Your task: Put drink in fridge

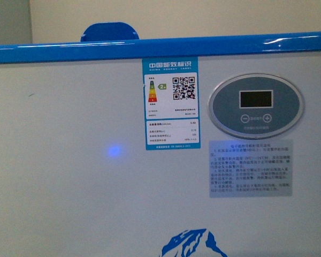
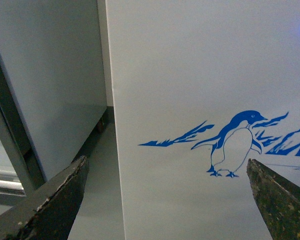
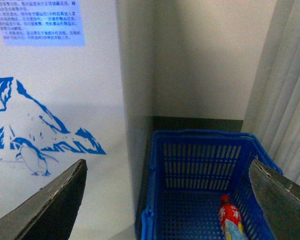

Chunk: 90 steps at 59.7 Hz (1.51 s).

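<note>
Both end effectors are spread wide and hold nothing: the left end effector (image 2: 166, 161) faces the penguin picture (image 2: 236, 145) on the fridge (image 1: 69, 187), and the right end effector (image 3: 167, 162) hangs over the blue crate (image 3: 200, 137) that stands just beside the fridge's side wall. The drink (image 3: 231, 220) lies inside that crate, outside the fridge, touching neither end effector. It is a small bottle with a red cap, a red label with white lettering and a paler patch below; its lower part is cut off from view. Higher on the fridge's front are an energy label (image 1: 172, 103), an oval control panel (image 1: 256, 105) and the blue rim (image 1: 160, 47).
</note>
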### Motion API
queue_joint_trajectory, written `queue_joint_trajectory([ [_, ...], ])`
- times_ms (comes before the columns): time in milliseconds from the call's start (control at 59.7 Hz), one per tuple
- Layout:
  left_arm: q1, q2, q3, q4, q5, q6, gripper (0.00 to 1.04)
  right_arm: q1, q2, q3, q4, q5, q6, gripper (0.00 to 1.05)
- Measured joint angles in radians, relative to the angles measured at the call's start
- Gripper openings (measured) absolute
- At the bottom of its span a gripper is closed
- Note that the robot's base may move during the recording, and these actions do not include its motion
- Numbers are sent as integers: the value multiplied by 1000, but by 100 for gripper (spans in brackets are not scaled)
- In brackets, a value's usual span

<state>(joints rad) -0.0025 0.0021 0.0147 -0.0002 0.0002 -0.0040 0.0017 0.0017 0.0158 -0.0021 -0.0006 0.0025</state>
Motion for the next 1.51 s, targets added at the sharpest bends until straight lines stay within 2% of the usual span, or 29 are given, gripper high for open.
queue_joint_trajectory([
  [754,0,2,0,0,0,0,97,1,3,1,-2,6,3,97],
  [821,0,2,0,0,-1,0,97,2,102,73,-194,162,82,97],
  [854,0,1,0,0,0,0,97,-43,168,109,-276,172,93,97],
  [888,0,2,0,0,0,0,97,-128,253,129,-315,130,90,97],
  [955,0,2,0,0,0,0,97,-321,454,141,-211,0,29,97],
  [1005,0,2,0,0,0,0,97,-424,612,174,-91,-39,-18,97],
  [1072,0,2,0,0,0,0,97,-495,843,232,76,-51,-89,97],
  [1172,0,2,0,0,0,0,97,-505,1218,352,259,-49,-161,97],
  [1256,0,2,0,0,0,0,97,-488,1516,455,348,-3,-199,97],
  [1507,0,2,0,0,0,0,97,-388,2110,714,505,177,-239,97],
])
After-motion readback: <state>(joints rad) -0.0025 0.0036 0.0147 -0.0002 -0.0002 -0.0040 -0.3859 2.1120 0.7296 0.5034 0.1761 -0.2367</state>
